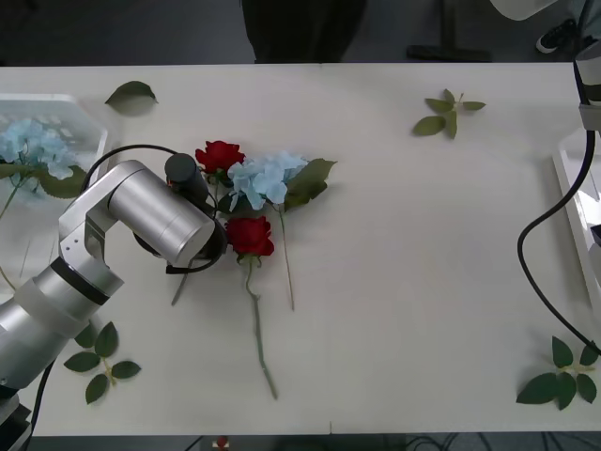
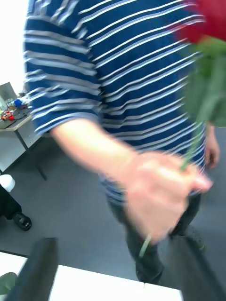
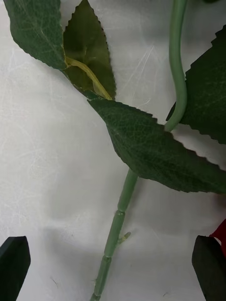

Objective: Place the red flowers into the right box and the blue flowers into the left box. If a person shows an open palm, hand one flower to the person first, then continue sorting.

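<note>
Two red flowers [image 1: 218, 155] [image 1: 250, 235] and a blue flower [image 1: 266, 177] lie together left of the table's middle. My left arm [image 1: 150, 211] hangs over them. Its gripper [image 3: 113, 244] is open just above the table, a green stem [image 3: 115, 225] and leaves lying between its black fingers [image 3: 14, 258]. Another blue flower [image 1: 33, 143] rests in the left box [image 1: 89, 117]. The right box [image 1: 569, 183] shows at the right edge. My right gripper [image 2: 113, 251] is raised and open. Before it a person's hand [image 2: 155, 193] grips the stem of a red flower [image 2: 207, 21].
Loose green leaf sprigs lie at the far left [image 1: 130, 91], far right of centre [image 1: 446, 113], front left [image 1: 99, 362] and front right [image 1: 562, 376]. A black cable [image 1: 531, 240] loops over the table's right side. The person in the striped top [image 2: 127, 66] stands beyond the table.
</note>
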Controlling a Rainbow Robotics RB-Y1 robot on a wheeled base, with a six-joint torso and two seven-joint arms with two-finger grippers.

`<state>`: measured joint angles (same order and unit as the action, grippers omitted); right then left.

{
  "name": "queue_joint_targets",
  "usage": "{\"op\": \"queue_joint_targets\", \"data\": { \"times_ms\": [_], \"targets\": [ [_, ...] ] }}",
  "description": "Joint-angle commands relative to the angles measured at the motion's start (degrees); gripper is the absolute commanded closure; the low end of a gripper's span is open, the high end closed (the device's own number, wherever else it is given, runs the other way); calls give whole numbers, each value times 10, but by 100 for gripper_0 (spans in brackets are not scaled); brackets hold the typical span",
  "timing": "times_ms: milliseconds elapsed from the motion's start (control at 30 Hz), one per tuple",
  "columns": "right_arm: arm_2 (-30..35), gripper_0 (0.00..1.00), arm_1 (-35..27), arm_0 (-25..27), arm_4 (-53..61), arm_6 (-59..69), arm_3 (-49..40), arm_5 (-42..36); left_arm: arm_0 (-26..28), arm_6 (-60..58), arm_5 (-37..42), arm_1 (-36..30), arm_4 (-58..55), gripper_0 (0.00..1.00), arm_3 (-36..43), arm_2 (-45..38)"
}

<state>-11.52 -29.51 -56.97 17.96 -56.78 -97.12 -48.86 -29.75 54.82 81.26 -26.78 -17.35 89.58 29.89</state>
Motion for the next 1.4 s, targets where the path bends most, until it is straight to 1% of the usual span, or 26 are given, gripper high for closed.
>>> {"op": "queue_joint_targets", "data": {
  "times_ms": [33,567,633,700,800,867,933,967,1033,1067,1167,1200,1267,1300,1400],
  "targets": [
    [11,0,9,-12,2,3,-11,4,-19,14,1,1,0,0,11,-4],
    [11,0,9,-12,2,3,-11,4,-19,14,1,1,0,0,11,-4],
    [-2,0,15,6,5,4,-5,8,-19,14,1,1,0,0,11,-4],
    [-4,0,12,5,1,6,-12,17,-19,14,1,1,0,0,11,-4],
    [-5,0,9,5,8,11,-17,10,-19,14,1,1,0,0,11,-4],
    [-3,0,0,5,31,11,-27,-20,-19,14,1,1,0,0,11,-4],
    [1,0,-17,5,80,5,-51,-86,-17,13,2,4,-4,0,9,0],
    [3,0,-22,5,95,4,-59,-106,-17,13,3,4,-4,0,9,1],
    [19,0,-40,6,171,-1,-83,-186,-25,12,6,4,-15,0,10,-1],
    [26,0,-43,5,194,-3,-89,-207,-25,11,11,4,-23,0,11,-2],
    [65,0,-56,6,300,-68,-113,-326,-30,10,36,4,-50,0,22,-13],
    [87,0,-58,7,352,-108,-122,-393,-30,11,42,4,-52,0,28,-14],
    [107,0,-63,10,393,-156,-127,-453,-31,11,44,4,-52,0,30,-14],
    [126,0,-68,15,429,-204,-133,-504,-31,11,44,4,-51,0,30,-14],
    [149,0,-76,31,490,-280,-135,-575,-32,10,44,2,-47,0,30,-14]
  ]
}}
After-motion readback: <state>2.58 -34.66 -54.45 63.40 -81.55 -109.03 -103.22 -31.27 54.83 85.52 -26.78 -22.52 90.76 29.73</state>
